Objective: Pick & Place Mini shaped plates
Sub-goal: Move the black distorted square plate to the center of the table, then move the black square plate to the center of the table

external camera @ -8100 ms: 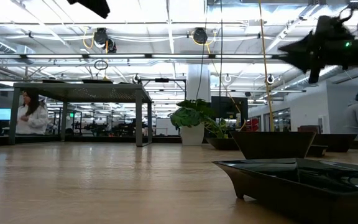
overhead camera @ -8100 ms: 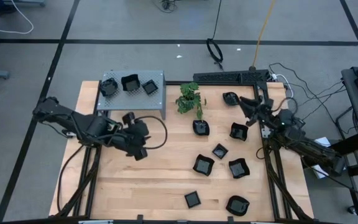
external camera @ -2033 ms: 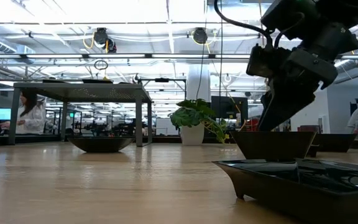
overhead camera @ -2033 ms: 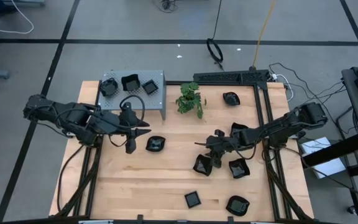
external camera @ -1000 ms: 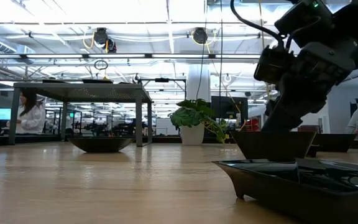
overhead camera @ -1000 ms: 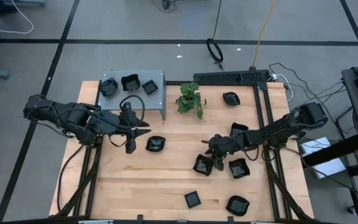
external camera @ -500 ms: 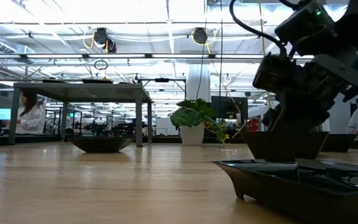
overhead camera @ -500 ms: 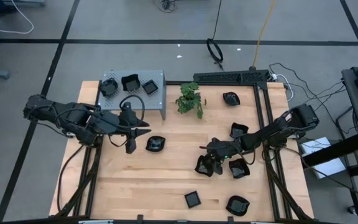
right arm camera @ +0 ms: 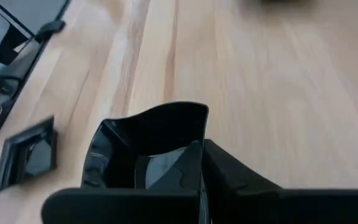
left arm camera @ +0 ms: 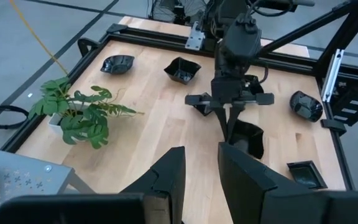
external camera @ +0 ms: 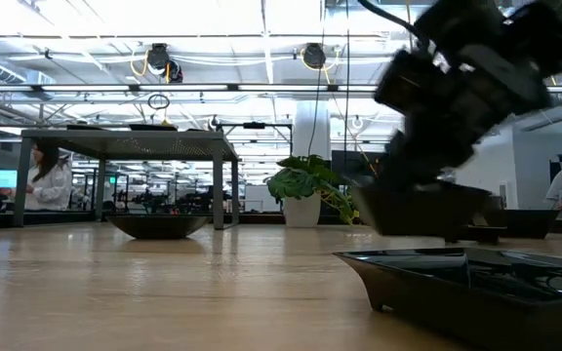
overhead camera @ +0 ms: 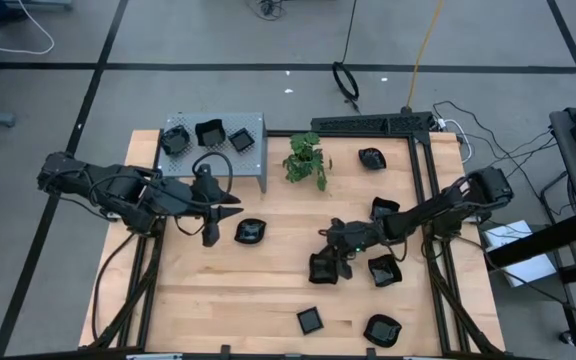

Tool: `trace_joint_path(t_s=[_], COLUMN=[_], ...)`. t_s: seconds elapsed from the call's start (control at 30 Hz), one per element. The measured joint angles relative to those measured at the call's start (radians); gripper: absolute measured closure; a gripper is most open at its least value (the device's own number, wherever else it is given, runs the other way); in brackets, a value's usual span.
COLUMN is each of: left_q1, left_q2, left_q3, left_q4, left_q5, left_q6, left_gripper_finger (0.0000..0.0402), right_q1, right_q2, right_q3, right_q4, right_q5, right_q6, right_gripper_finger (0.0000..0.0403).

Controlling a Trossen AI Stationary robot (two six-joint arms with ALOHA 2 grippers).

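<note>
The wooden table [overhead camera: 268,280] carries a grey perforated shelf [overhead camera: 253,160] at its far left corner, with three mini shaped plates [overhead camera: 209,133] on top. The right gripper [overhead camera: 334,262] sits mid-table, fingers clamped on the rim of a wavy-edged plate [right arm camera: 148,149]; its base is cut off in the wrist view. The left gripper [overhead camera: 211,213] waits near the shelf, fingers narrowly parted, holding nothing, beside another plate [overhead camera: 251,232].
</note>
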Motion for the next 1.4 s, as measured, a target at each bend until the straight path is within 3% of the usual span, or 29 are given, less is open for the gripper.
trace_joint_path(t_s=[0.23,0.57,0.8,1.13,1.27,1.4], left_q1=[0.000,0.000,0.000,0.000,0.000,-0.001], left_q2=[0.000,0.000,0.000,0.000,0.000,0.000], left_q3=[0.001,0.001,0.001,0.001,0.001,0.001], left_q4=[0.083,0.101,0.099,0.081,0.060,0.029], left_q5=[-0.001,-0.001,0.000,0.007,0.010,0.012], left_q6=[0.024,0.027,0.027,0.029,0.028,0.019], left_gripper_finger=[0.0305,0.0305,0.0305,0.0305,0.0305,0.0305], right_q1=[-0.057,-0.118,-0.149,-0.150,-0.143,-0.106], right_q2=[0.168,0.486,0.601,0.558,0.454,0.332], right_q3=[0.203,0.566,0.693,0.698,0.685,0.610], right_q4=[-0.030,-0.032,-0.036,-0.065,-0.243,-0.423], right_q5=[-0.127,-0.152,-0.153,-0.153,-0.152,-0.160], right_q6=[-0.108,-0.194,-0.133,-0.164,-0.203,-0.207], right_gripper_finger=[0.0402,0.0402,0.0393,0.0291,0.0263,0.0265])
